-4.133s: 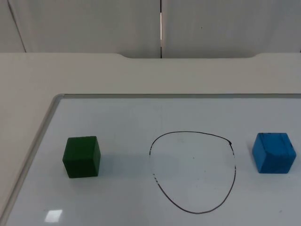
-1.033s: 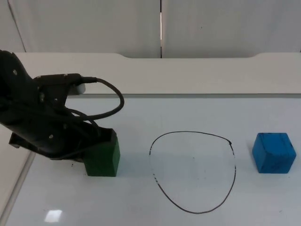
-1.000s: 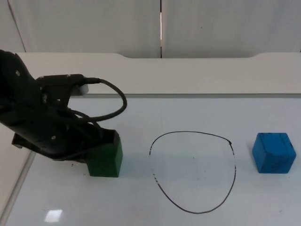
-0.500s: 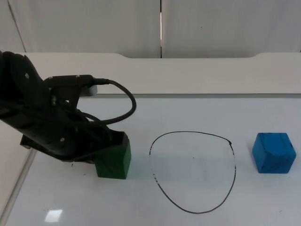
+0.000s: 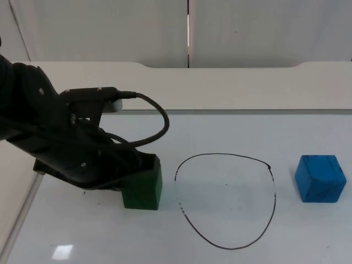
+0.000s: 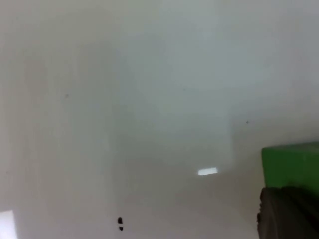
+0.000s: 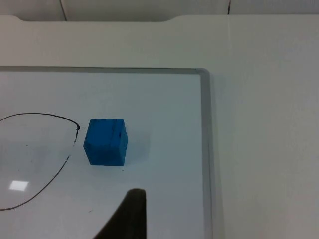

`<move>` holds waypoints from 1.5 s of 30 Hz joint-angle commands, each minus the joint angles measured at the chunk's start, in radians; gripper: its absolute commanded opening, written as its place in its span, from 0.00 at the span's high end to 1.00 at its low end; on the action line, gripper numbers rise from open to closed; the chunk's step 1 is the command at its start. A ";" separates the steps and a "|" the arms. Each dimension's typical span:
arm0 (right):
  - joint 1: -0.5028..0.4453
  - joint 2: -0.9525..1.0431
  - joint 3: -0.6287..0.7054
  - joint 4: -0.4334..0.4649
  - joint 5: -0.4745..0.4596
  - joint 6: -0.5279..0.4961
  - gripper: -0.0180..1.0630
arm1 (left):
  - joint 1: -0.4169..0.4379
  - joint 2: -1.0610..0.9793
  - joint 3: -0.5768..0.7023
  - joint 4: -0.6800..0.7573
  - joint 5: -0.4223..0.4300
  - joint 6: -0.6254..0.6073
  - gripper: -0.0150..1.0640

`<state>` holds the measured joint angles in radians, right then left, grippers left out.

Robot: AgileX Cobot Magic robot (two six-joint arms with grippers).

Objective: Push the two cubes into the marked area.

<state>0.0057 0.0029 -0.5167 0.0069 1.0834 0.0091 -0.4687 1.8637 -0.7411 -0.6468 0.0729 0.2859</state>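
While the whiteboard (image 5: 231,132) lies on the desk (image 5: 231,88), the left hand (image 5: 140,170) presses the green cube (image 5: 143,188) just outside the drawn loop (image 5: 225,201); its grip I cannot tell. Blue cube (image 5: 320,178) sits right of it.

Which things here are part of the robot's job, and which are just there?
Part of the job:
green cube, with the left gripper against it
blue cube
marked area, a black drawn loop

Just there:
whiteboard underneath
grey partition wall behind
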 commanded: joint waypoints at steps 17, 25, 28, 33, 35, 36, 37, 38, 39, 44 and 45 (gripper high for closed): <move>0.004 -0.003 0.001 -0.007 -0.007 0.007 0.01 | -0.054 0.002 -0.004 -0.077 -0.021 -0.006 0.99; 0.004 -0.003 0.001 -0.007 -0.007 0.007 0.01 | -0.079 0.002 -0.004 -0.094 -0.043 -0.006 0.99; 0.004 -0.003 0.001 -0.007 -0.007 0.007 0.01 | -0.079 0.002 -0.004 -0.094 -0.043 -0.006 0.99; 0.004 -0.003 0.001 -0.007 -0.007 0.007 0.01 | -0.079 0.002 -0.004 -0.118 -0.041 -0.006 0.99; 0.004 -0.003 0.001 -0.007 -0.007 0.007 0.01 | -0.079 0.002 -0.004 -0.124 -0.033 -0.006 0.99; 0.004 -0.003 0.001 -0.007 -0.007 0.007 0.01 | -0.079 0.002 -0.004 -0.129 -0.028 -0.006 0.99; 0.004 -0.003 0.001 -0.007 -0.007 0.007 0.01 | -0.079 0.002 -0.004 -0.136 -0.024 -0.006 0.99; 0.004 -0.003 0.001 -0.007 -0.007 0.007 0.01 | -0.079 0.002 -0.004 -0.136 -0.024 -0.006 0.99; 0.004 -0.003 0.001 -0.007 -0.007 0.007 0.01 | -0.079 0.002 -0.004 -0.137 -0.017 -0.006 0.99; 0.004 -0.003 0.001 -0.007 -0.007 0.007 0.01 | -0.079 0.002 -0.004 -0.137 0.003 -0.006 0.99; 0.004 -0.003 0.001 -0.007 -0.007 0.007 0.01 | -0.079 0.002 -0.004 -0.144 0.003 -0.006 0.99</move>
<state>0.0057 0.0029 -0.5167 0.0000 1.0834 0.0091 -0.5430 1.8654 -0.7411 -0.7647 0.0698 0.2859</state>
